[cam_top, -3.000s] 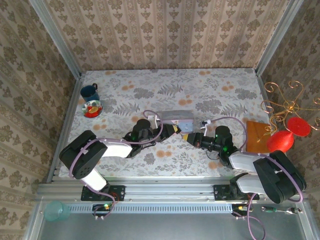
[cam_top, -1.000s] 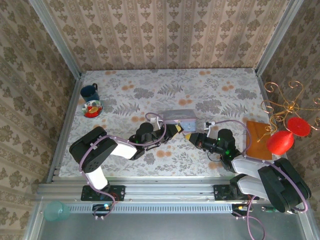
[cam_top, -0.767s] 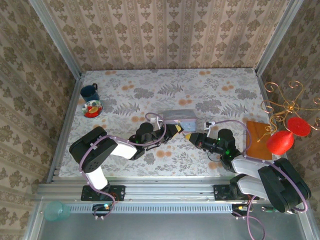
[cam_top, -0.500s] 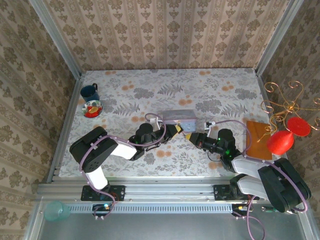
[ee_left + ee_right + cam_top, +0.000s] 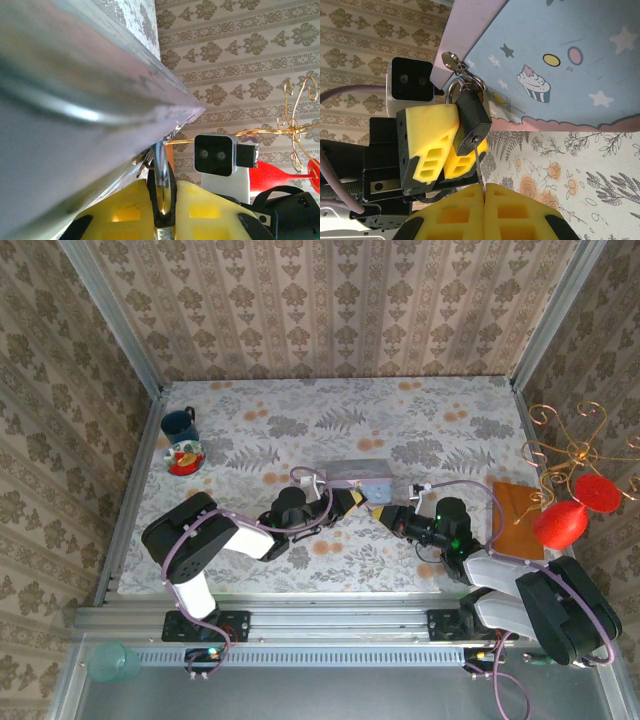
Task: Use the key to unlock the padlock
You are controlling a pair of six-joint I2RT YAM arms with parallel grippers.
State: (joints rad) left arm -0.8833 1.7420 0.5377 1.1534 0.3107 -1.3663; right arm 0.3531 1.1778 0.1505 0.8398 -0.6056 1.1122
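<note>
Right wrist view, centre-left: the padlock (image 5: pixel 472 122) is a small, black, blocky thing with a shiny steel shackle (image 5: pixel 453 92) looped through a little metal hasp on the corner of the tin (image 5: pixel 570 75). The tin itself is smooth pale blue with cupcake and star prints. The left gripper (image 5: pixel 455 145), with chunky yellow ribbed plastic fingers, is clamped around the lock body. At the bottom edge, the right gripper (image 5: pixel 484 192) is pinched tight on the key (image 5: pixel 479 167), whose thin blade runs up to the keyhole.
</note>
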